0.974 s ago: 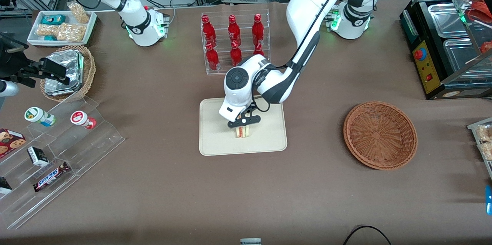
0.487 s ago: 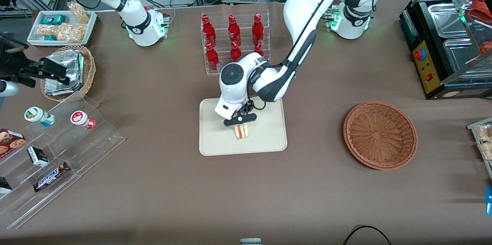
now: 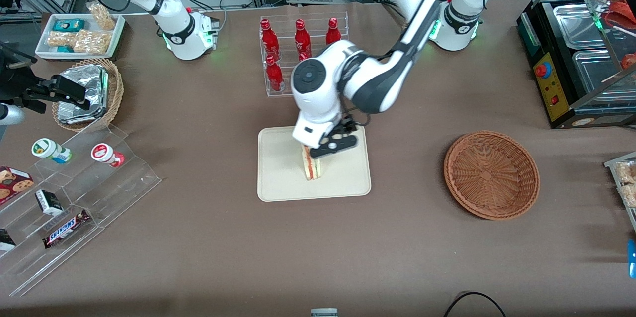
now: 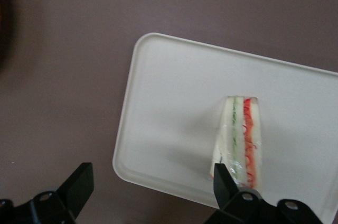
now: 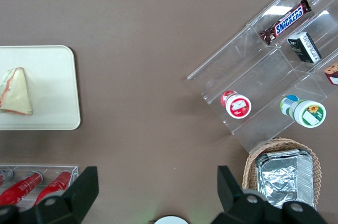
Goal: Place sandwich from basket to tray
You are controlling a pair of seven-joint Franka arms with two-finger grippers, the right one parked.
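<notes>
Sandwich (image 3: 311, 167) lies freed at the tray's (image 3: 278, 183) centre, the empty basket (image 3: 491, 174) at three o'clock, the hand (image 3: 332, 144) hovering above, fingers apart, having let go.

The sandwich (image 3: 312, 168) stands on the tray (image 3: 278, 185) mid-counter (image 3: 208, 247). The gripper (image 3: 332, 144) hangs above the tray, spread wide, clear of the sandwich. The basket (image 3: 491, 175) sits well apart, toward the working arm's end. A bottle rack (image 3: 283, 53) stands farther from the camera than the tray.
</notes>
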